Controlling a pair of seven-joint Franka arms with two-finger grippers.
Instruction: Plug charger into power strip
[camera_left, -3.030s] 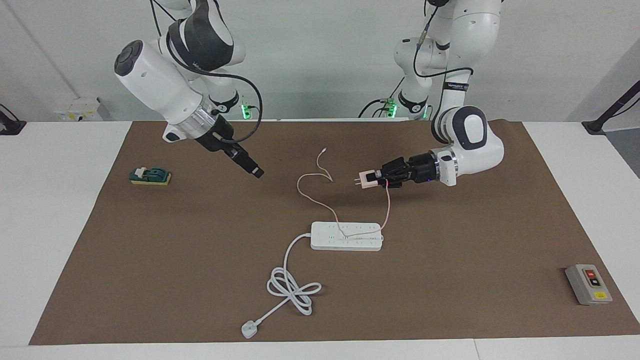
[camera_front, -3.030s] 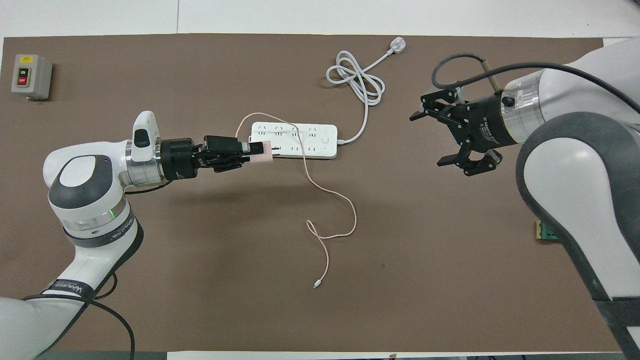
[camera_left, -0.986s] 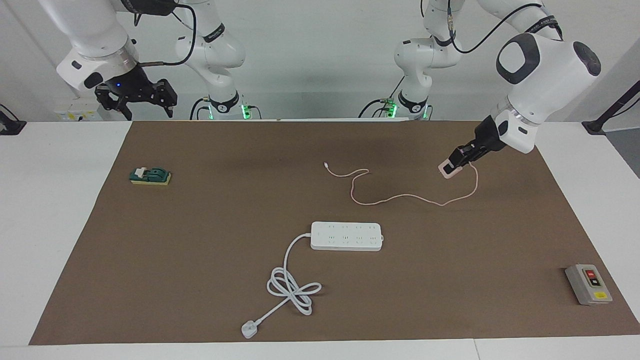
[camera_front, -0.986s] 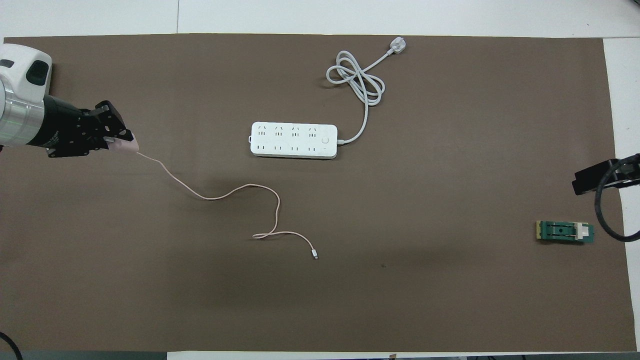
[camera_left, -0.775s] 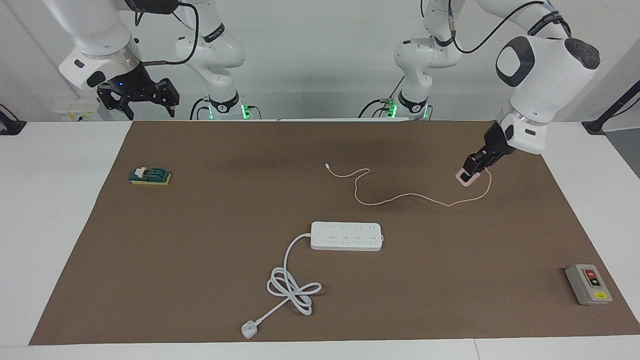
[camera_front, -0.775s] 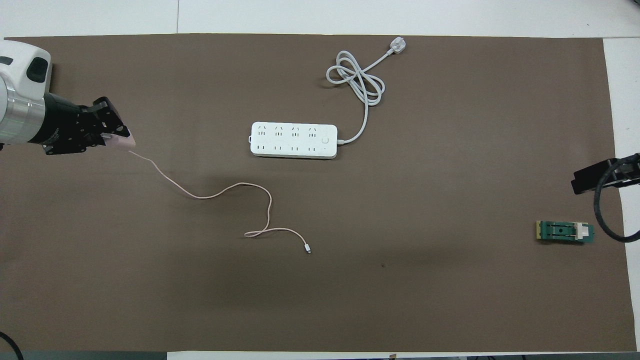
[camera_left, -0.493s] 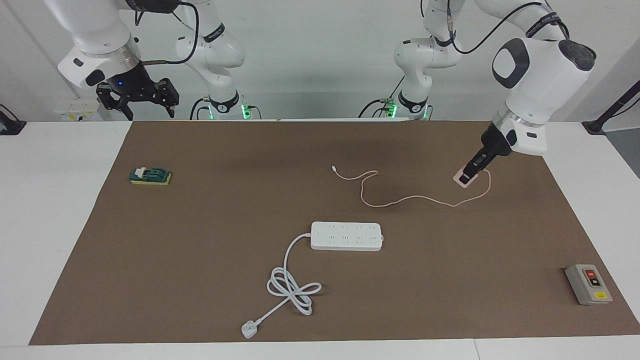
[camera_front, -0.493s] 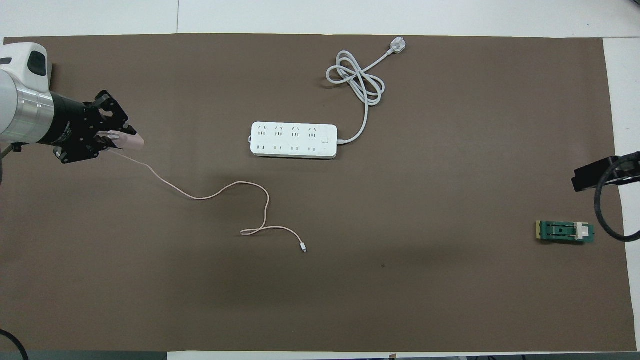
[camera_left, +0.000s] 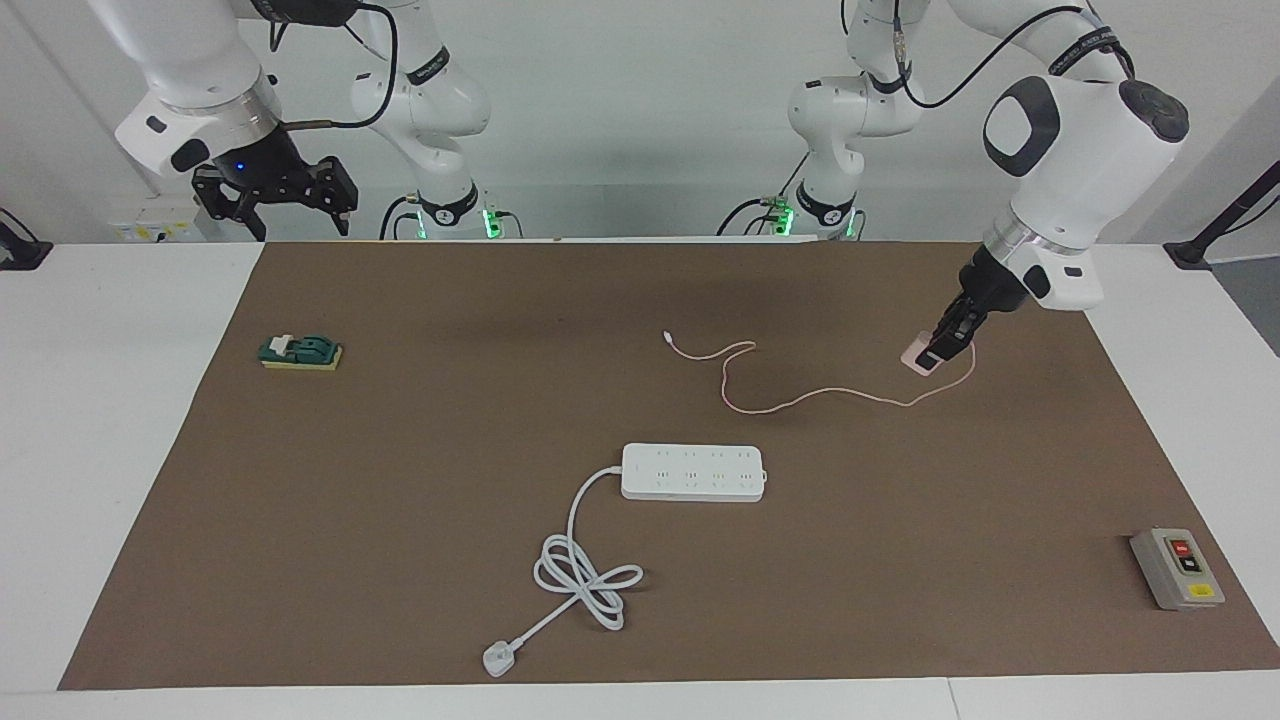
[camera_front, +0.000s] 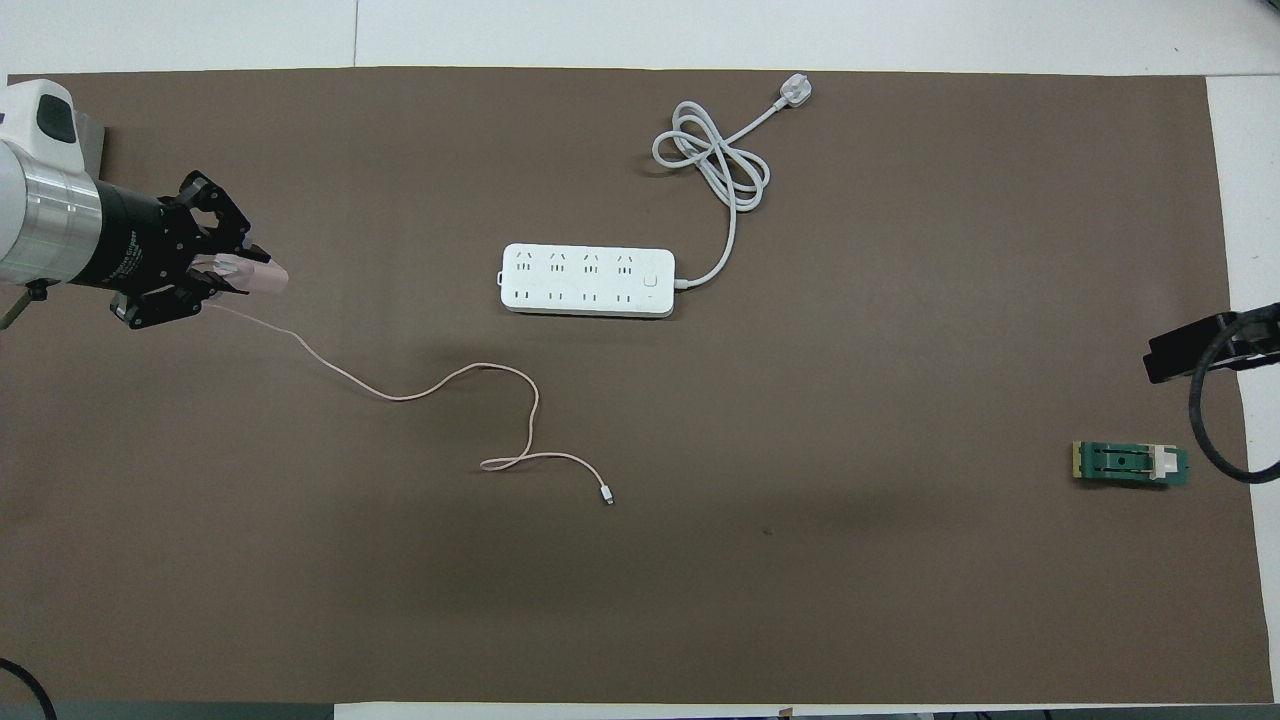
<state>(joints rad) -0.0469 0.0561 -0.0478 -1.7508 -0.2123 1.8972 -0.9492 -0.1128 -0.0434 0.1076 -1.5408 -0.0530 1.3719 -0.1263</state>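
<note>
The charger (camera_left: 919, 358), clamped in the left gripper (camera_left: 937, 349) well apart from the power strip (camera_left: 693, 472), could twist as its trailing cable (camera_left: 800, 398) drags; right gripper (camera_left: 275, 195) waits open

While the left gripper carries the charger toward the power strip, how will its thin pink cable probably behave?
The cable lies in loose curves on the mat, so it is probably floppy and will trail after the charger held in the left gripper. It looks thin and light, so it should hardly resist. It might drag across the power strip.
</note>
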